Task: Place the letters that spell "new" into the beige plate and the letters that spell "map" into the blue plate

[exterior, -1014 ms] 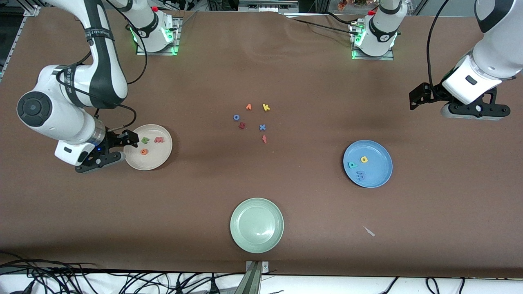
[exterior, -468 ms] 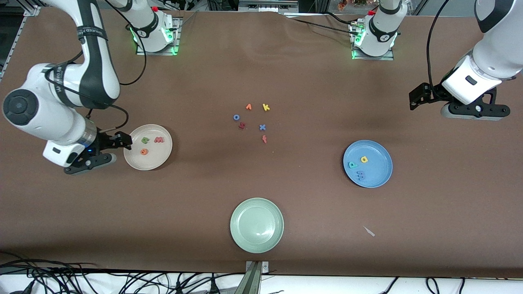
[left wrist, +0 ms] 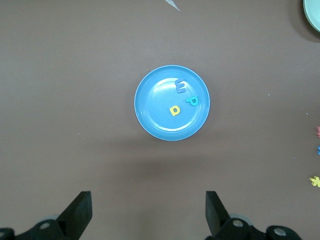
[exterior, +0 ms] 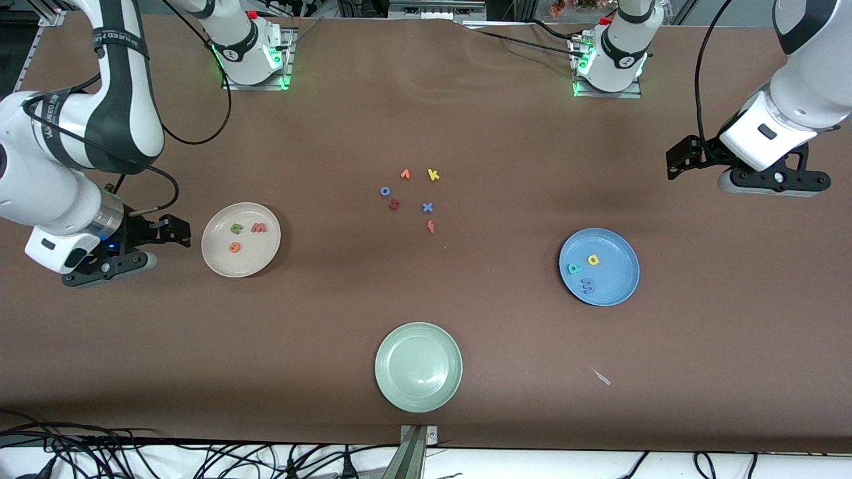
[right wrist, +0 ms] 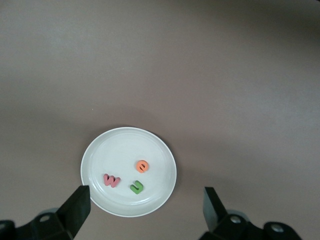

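— Anything changed on the tabletop (exterior: 426,120)?

— Right arm drawn back off the beige plate (exterior: 212,258) toward its own end; right fingers (right wrist: 77,207) spread wide and empty, now over bare tabletop just beside the rim. Left arm waiting over its end, unmoved; left fingers (left wrist: 215,210) wide as well, nothing held.

— And the plates?

— Beige plate at the right arm's end, with green n (exterior: 236,229), red w (exterior: 259,227) and orange e (exterior: 234,247) lying in it, apart; blue plate (exterior: 622,283) at the left arm's end, with yellow a (exterior: 592,260), teal p (exterior: 574,269) and blue m (exterior: 588,286) inside; pale green plate (exterior: 418,366) between them, nearest the camera.

— Meaning?

— Probably finished; both words placed; blue o (exterior: 385,191), yellow k (exterior: 433,175), blue x (exterior: 427,207) and red f (exterior: 431,227) left mid-tabletop, needed by neither word.
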`<action>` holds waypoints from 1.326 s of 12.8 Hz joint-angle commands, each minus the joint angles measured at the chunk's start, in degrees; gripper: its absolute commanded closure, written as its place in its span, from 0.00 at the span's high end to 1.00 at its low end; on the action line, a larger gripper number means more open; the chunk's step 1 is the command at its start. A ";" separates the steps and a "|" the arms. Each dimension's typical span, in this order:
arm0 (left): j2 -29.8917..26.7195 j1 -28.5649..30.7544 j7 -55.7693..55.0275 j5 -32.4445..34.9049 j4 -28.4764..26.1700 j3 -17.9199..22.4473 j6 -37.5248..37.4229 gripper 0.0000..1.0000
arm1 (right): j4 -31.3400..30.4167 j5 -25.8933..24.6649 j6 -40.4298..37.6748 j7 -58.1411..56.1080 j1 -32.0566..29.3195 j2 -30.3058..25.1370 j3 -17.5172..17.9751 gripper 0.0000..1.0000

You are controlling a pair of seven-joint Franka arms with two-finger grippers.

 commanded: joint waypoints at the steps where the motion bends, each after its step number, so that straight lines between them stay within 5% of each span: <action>1: 0.81 -0.06 1.07 -0.05 1.85 -0.03 -1.43 1.00 | 1.21 0.28 -1.57 -0.26 -0.29 -0.02 0.29 1.00; 17: 0.99 0.03 1.08 0.04 2.82 -0.03 -1.43 1.00 | 13.07 -1.56 -18.53 -0.35 0.94 0.15 0.47 1.00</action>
